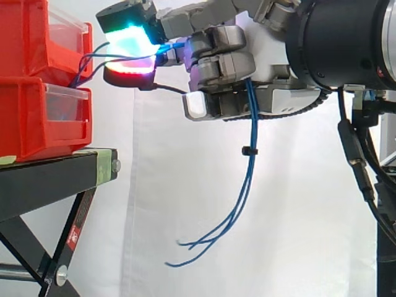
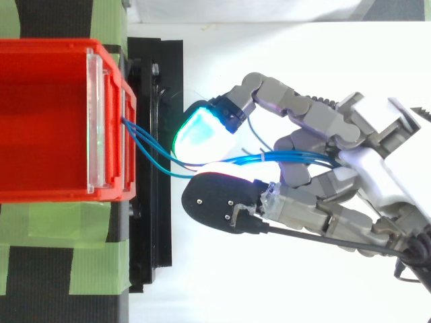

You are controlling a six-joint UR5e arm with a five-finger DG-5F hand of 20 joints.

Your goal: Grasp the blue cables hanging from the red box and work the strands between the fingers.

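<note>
from the side, i see my robot hand (image 1: 223,68) coming in high up from the right. its fingers are curled in, and it holds the thin blue cables (image 1: 250,136). the cables come out at the top front of the lower red plastic box (image 1: 37,37). they pass between a green glowing pad (image 1: 131,38) and a red glowing pad (image 1: 127,69), then go into the hand. under the hand they drop down. their loose ends hang in the air before the white curtain (image 1: 154,185). a small black tie (image 1: 247,150) bunches them. the boxes sit at the edge of the black metal stand (image 1: 55,173).

from above, the cables (image 2: 151,151) leave the box's front wall (image 2: 111,74) spread like a fan. they cross over the stand's front edge (image 2: 155,222) and join between the green pad (image 2: 202,134) and a dark fingertip (image 2: 215,198). i think the pads sit on each side so the strands can slide between them. the cables look pulled fairly straight, so i think my hold is firm.
</note>
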